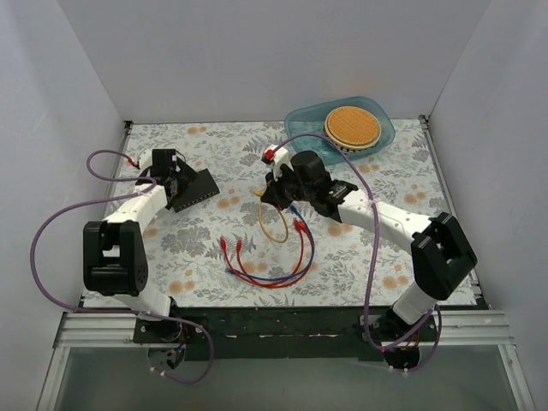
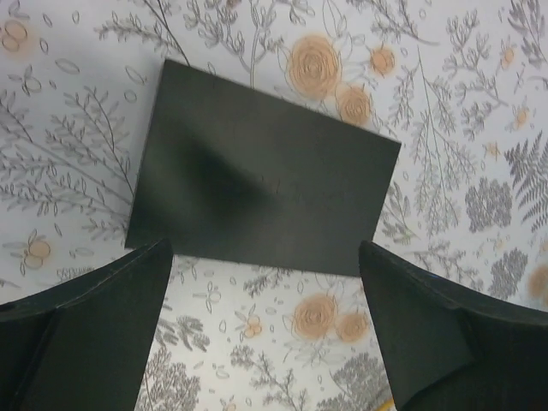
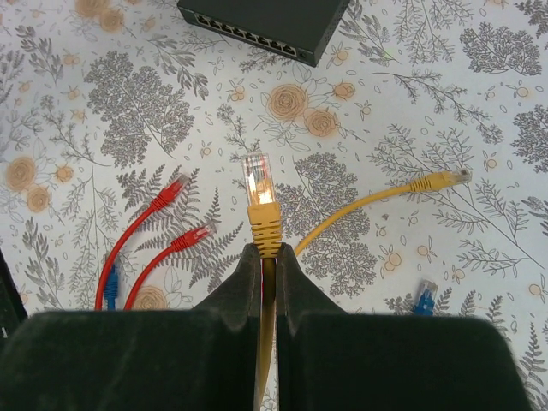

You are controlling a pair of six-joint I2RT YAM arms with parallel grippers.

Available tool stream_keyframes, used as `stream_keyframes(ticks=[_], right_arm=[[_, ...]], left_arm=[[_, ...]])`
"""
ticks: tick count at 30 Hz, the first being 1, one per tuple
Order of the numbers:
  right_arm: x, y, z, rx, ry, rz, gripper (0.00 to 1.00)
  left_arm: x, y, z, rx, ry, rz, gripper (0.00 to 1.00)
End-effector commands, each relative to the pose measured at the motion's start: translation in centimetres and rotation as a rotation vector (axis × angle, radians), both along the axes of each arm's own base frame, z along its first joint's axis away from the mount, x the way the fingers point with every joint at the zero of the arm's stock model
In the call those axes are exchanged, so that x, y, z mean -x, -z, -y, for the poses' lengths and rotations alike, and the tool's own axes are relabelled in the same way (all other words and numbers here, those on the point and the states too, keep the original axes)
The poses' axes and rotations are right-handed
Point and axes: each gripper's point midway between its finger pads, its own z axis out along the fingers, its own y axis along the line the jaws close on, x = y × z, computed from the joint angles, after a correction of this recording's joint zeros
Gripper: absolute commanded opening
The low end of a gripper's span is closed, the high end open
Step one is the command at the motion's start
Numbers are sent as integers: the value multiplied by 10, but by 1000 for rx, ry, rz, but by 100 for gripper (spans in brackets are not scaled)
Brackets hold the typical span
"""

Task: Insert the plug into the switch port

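Note:
The switch (image 1: pixel 197 187) is a flat matte black box at the left of the floral table. In the right wrist view its edge with a row of ports (image 3: pixel 248 36) faces my right gripper. My left gripper (image 2: pixel 265 342) is open and empty above the table, with the switch (image 2: pixel 257 188) just beyond its fingertips. My right gripper (image 3: pixel 267 253) is shut on a yellow cable just behind its clear plug (image 3: pixel 259 181). The plug points toward the ports and is well short of them. In the top view the right gripper (image 1: pixel 276 193) is right of the switch.
The yellow cable's other plug (image 3: pixel 441 179) lies to the right. Two red plugs (image 3: pixel 175 188) and a blue plug (image 3: pixel 424 295) lie near the gripper. Red and blue cables (image 1: pixel 265 274) loop at the table's middle front. A teal tray (image 1: pixel 301 120) holding a round woven disc stands at the back right.

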Motion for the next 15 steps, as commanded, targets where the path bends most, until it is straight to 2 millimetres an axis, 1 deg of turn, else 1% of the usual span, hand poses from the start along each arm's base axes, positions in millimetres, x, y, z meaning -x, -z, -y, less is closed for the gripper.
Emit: stream_keyframes(ticks=[1, 3, 4, 6, 7, 9, 10, 11, 13, 15], right_arm=[[-8, -26, -12, -88, -38, 11, 1], [-8, -24, -11, -100, -42, 2, 1], [-6, -27, -11, -108, -48, 6, 1], [-6, -26, -9, -107, -46, 3, 1], [-6, -27, -9, -106, -47, 5, 1], [-7, -24, -7, -92, -46, -7, 1], [-6, -22, -7, -86, -49, -8, 1], [-6, -22, -7, -81, -49, -8, 1], [-7, -18, -4, -69, -46, -12, 1], [-7, -16, -3, -63, -47, -15, 1]], left_arm=[[-31, -8, -33, -95, -65, 32, 91], [-42, -3, -34, -116, -51, 36, 92], [-48, 2, -54, -123, -89, 21, 92], [-53, 6, -61, -129, -96, 10, 93], [-59, 5, -65, -130, -101, 17, 93], [-66, 13, -68, -137, -85, 10, 94], [-70, 12, -73, -135, -88, 19, 94], [-71, 19, -74, -134, -84, 3, 94], [-77, 18, -79, -131, -85, 26, 96], [-78, 28, -78, -129, -66, 11, 96]])
